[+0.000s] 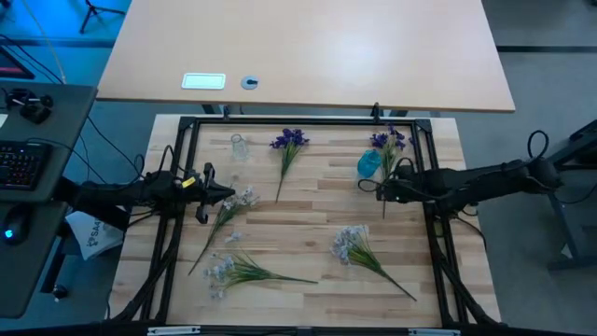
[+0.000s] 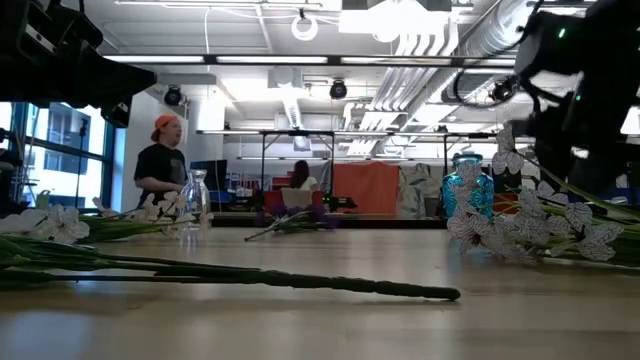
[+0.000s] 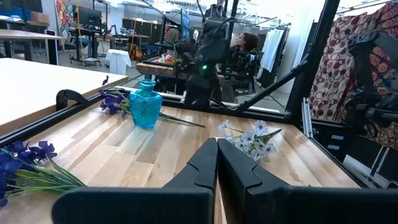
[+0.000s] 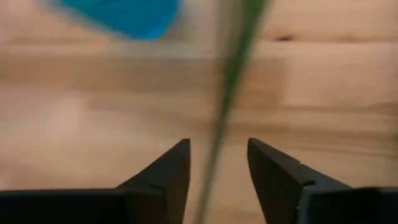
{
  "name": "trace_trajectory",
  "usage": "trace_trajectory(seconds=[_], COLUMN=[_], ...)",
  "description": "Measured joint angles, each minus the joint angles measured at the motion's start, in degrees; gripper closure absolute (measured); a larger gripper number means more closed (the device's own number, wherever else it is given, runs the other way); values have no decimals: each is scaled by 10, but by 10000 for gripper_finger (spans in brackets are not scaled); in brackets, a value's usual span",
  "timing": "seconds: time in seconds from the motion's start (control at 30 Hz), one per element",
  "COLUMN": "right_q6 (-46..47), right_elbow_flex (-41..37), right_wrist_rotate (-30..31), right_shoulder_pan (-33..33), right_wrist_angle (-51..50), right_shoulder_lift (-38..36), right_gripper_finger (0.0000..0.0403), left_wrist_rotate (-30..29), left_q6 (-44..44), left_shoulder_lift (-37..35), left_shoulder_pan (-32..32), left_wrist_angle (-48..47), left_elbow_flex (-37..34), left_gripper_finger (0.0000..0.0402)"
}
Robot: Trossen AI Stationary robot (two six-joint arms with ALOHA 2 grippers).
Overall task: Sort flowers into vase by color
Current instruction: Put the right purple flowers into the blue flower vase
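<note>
Right gripper [image 4: 217, 171] low over table [image 1: 317, 210], fingers apart astride purple flower's stem [image 4: 227, 99], beside blue vase [image 1: 368, 164]. Left gripper [image 3: 216, 163] fingers together, above pale sprig [image 1: 229, 210].

On the table [image 1: 308, 210], a glass vase [image 1: 238, 147] is set at the far left and another vase [image 1: 369, 164] at the far right. One flower [image 1: 288, 149] lies far centre, between them; a second [image 1: 389, 149] lies just beside the right vase, its stem between the parted fingers of the right hand [image 1: 381, 189]. Three more are spread nearer: left [image 1: 229, 210], near left [image 1: 244, 271], near right [image 1: 364, 250].
</note>
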Motion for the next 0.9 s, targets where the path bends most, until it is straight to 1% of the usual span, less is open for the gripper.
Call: trace_trajectory(seconds=[0.13, 0.3, 0.4, 0.57, 0.67, 0.83, 0.9], right_q6=[-30, -77, -83, -114, -118, -116, -123], right_elbow_flex=[-8, -8, -8, -8, -8, -5, -5], right_wrist_rotate=[-8, 4, 5, -1, -5, 11, 14], right_shoulder_pan=[-45, -74, -86, -96, -98, -97, -97], right_wrist_angle=[13, 57, 74, 127, 129, 134, 139], right_shoulder_lift=[27, 71, 95, 131, 157, 201, 213], right_gripper_finger=[221, 219, 219, 219, 219, 220, 227], left_wrist_rotate=[0, 0, 0, 0, 0, 0, 0], left_q6=[0, 0, 0, 0, 0, 0, 0], left_shoulder_lift=[0, 0, 0, 0, 0, 0, 0], left_shoulder_pan=[0, 0, 0, 0, 0, 0, 0], left_wrist_angle=[0, 0, 0, 0, 0, 0, 0], left_elbow_flex=[0, 0, 0, 0, 0, 0, 0], left_gripper_finger=[401, 402, 401, 401, 402, 401, 401])
